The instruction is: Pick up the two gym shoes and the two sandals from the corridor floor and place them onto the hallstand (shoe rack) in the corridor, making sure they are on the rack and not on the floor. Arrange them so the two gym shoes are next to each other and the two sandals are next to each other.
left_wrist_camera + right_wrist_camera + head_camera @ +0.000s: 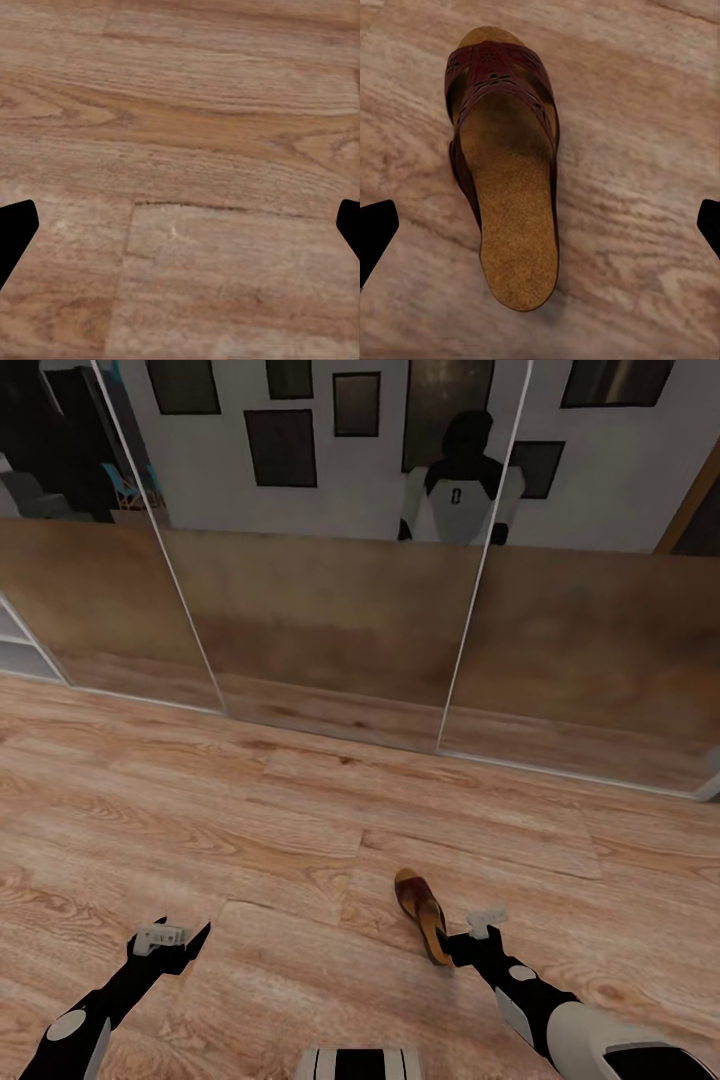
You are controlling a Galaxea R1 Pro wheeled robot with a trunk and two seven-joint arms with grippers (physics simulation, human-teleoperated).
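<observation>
Nearest the head camera, left hand (172, 938) hangs open over bare corridor floor (300, 830), holding nothing. Right hand (478, 932) is likewise open, fingers spread wide, just above one sandal (421, 913) lying flat at its 10 o'clock, touching nothing. Judgement: lower squarely, straddle the footbed's (514, 225) narrow waist, close on both edges, then lift level.

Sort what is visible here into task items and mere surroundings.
Task items:
- brown leather sandal with tan cork footbed, lying on the floor
- right gripper, open beside the sandal
- left gripper, open over bare planks

Surroundings:
- light wood-grain plank floor
- mirrored sliding doors
- dark picture frames, reflected
</observation>
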